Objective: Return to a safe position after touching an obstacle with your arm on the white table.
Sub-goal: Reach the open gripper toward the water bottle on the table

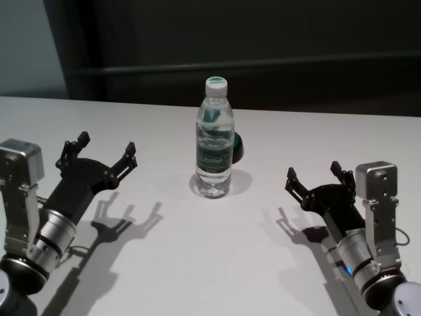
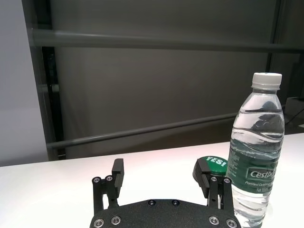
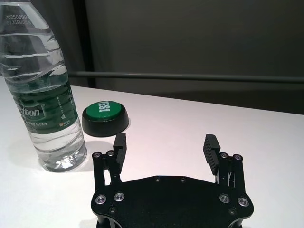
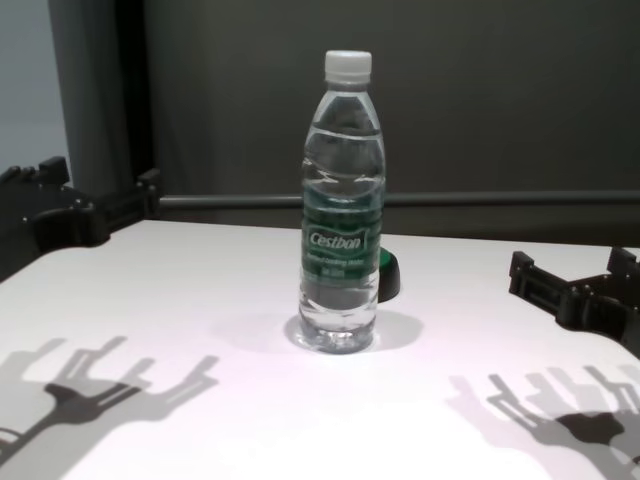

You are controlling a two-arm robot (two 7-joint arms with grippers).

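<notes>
Spread grippers (image 1: 104, 155) (image 1: 316, 177) flank bottle (image 1: 214, 138); green button (image 3: 105, 118) behind.

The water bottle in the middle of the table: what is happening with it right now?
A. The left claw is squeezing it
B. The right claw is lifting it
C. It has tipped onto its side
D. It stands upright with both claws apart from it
D: the water bottle stands upright on the white table, with the open left gripper and open right gripper off to either side, neither touching it.
</notes>
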